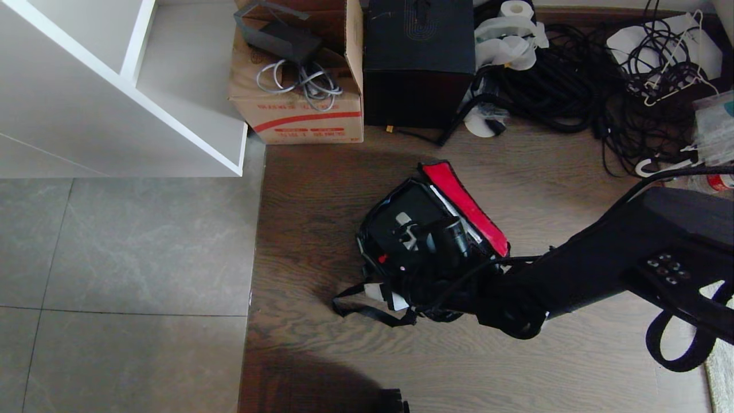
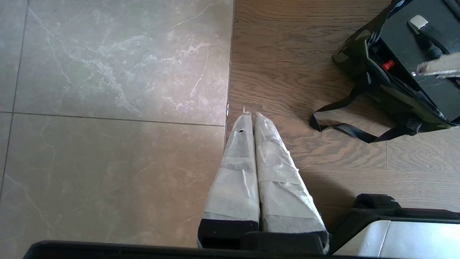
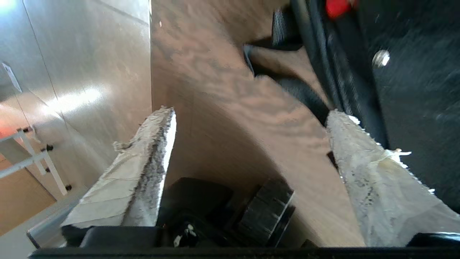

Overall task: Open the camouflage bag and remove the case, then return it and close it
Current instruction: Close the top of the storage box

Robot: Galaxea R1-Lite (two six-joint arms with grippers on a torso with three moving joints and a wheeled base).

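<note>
The camouflage bag (image 1: 364, 238) lies open on the wood floor, its red lid lining (image 1: 470, 209) flipped to the right. Inside it sits the black case (image 1: 393, 229), showing a silver handle end (image 1: 403, 219) and a small red knob (image 1: 381, 259). My right arm reaches in from the right. The right gripper (image 1: 386, 296) hangs open at the bag's near left corner. In the right wrist view the right gripper (image 3: 251, 113) has only floor between its fingers, and one fingertip (image 3: 336, 118) is beside the bag's zipper edge. My left gripper (image 2: 250, 115) is shut and parked over the tile-wood seam.
A black strap loop (image 1: 367, 310) trails from the bag toward me. At the back stand a cardboard box (image 1: 298, 109), a large black cube box (image 1: 418, 63) and tangled cables (image 1: 573, 86). A white shelf unit (image 1: 114, 86) fills the far left, above grey tiles (image 1: 126, 275).
</note>
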